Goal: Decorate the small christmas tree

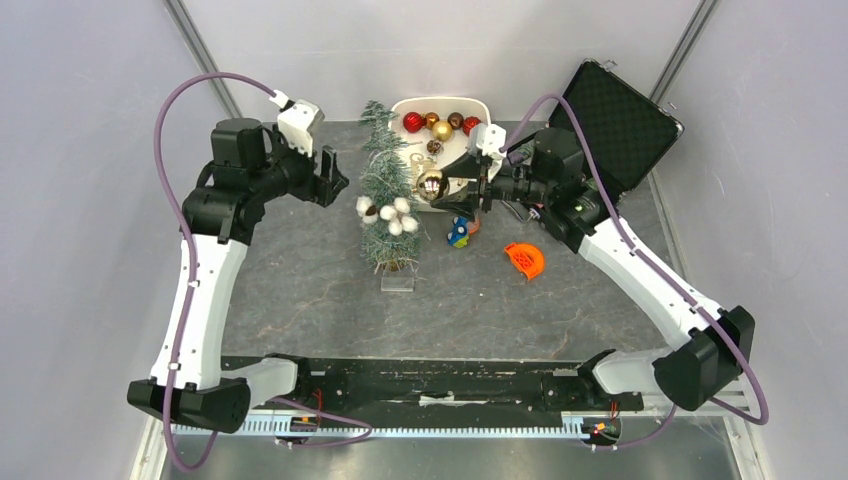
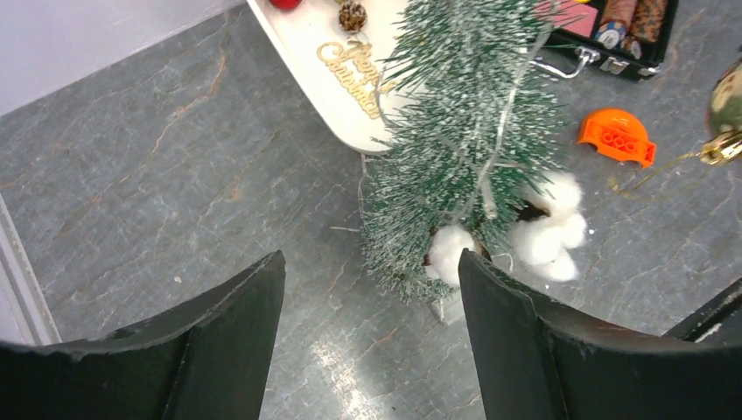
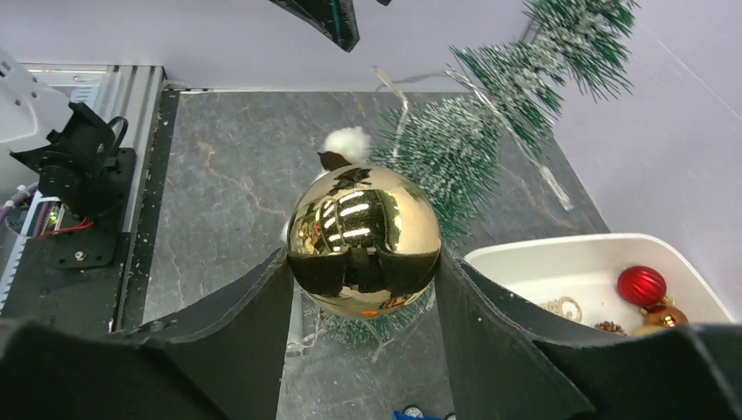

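Tree position: the small christmas tree (image 1: 383, 180) stands on the table (image 1: 300, 290), midway between the two arms and just in front of the white tray (image 1: 440, 101).
Left fingers: the left fingers (image 2: 236, 332) are spread wide with nothing between them. They sit just beside the tree's left flank, apart from it. In the wrist view its lower branches lie ahead of the gap, nearer the right-hand finger.
Right fingers: the right fingers (image 3: 499, 341) clamp a gold bauble (image 3: 363, 241) from both sides, off the table and just beside the tree's right flank at about mid-height. Whether the bauble touches the branches I cannot tell.
Tree make: slim cone with bristly dusty-green needles tipped in white frost, a thin pale strand running down it, and a small clear square base (image 1: 397, 283).
Cotton: fluffy white cotton bolls (image 1: 395, 212) with dark husks cling to the tree's lower half.
Bauble: smooth, mirror-bright sphere; the left wrist view shows a gold cap and a fine gold loop.
Tray: glossy white with rounded corners, holding red and gold balls, a pine cone and gold script lettering.
Table: dark grey, with a stone-like veined surface.
Elsewhere: an orange ridged plastic piece (image 1: 525, 260) and a small blue figure (image 1: 458, 235) lie right of the tree; an open black case (image 1: 620, 120) sits at the back right.
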Robot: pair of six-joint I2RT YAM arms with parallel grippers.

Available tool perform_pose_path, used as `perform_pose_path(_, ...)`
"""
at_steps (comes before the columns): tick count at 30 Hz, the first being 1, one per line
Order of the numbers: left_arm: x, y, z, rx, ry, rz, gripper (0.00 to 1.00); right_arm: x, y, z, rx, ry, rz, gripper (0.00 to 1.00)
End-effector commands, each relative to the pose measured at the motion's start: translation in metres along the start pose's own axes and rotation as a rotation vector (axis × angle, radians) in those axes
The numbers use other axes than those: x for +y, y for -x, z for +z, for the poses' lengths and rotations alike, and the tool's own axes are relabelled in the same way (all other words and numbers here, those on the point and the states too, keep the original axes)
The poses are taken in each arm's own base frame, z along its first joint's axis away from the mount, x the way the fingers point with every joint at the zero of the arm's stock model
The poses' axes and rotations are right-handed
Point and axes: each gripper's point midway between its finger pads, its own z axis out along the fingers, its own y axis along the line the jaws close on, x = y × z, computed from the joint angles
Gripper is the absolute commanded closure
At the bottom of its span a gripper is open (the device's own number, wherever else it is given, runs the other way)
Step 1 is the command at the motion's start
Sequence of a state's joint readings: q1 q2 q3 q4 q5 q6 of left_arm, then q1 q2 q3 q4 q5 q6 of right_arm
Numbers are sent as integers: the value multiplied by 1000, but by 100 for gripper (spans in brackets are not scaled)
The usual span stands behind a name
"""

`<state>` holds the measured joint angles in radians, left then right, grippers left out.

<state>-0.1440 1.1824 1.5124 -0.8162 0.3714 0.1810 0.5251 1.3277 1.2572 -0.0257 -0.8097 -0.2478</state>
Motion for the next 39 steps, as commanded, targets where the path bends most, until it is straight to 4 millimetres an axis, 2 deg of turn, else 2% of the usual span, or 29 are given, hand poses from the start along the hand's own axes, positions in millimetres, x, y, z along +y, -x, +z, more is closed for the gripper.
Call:
perform_pose_path(1, -23, 26, -19, -75, -85, 40, 22, 10, 28, -5, -49, 24, -78, 65)
perform_pose_path(5, -36, 38, -20, -90, -117, 11, 20, 10, 16, -6, -44, -3, -44, 64)
perform_pose_path(8, -45, 62, -22, -129, -109, -25, 17, 11, 10, -8, -47, -20, -38, 64)
perform_pose_path(11, -46, 91, -19, -186, -47, -39, 16, 10, 3, -9, -35, -41, -24, 65)
perform_pose_path(15, -40, 112, 0, -201, 26, -76, 15, 11, -5, -9, -22, -45, -4, 65)
perform_pose_path(19, -41, 115, 26, -165, 26, -77, 15, 11, -10, -10, -12, -56, 11, 65)
perform_pose_path(26, -34, 107, 52, -121, 72, -55, 14, 12, -8, -14, -12, -72, 2, 65)
perform_pose_path(29, -32, 107, 53, -118, 80, -48, 14, 16, 6, -15, -41, -41, -22, 65)
perform_pose_path(32, -40, 109, 46, -135, 39, -42, 14, 21, 40, -16, -111, 8, -63, 65)
perform_pose_path(34, -45, 112, 40, -148, 18, -38, 13, 16, 62, -15, -158, 0, -87, 66)
perform_pose_path(39, -42, 115, 22, -167, 27, -2, 9, -12, 97, -1, -235, -69, -88, 67)
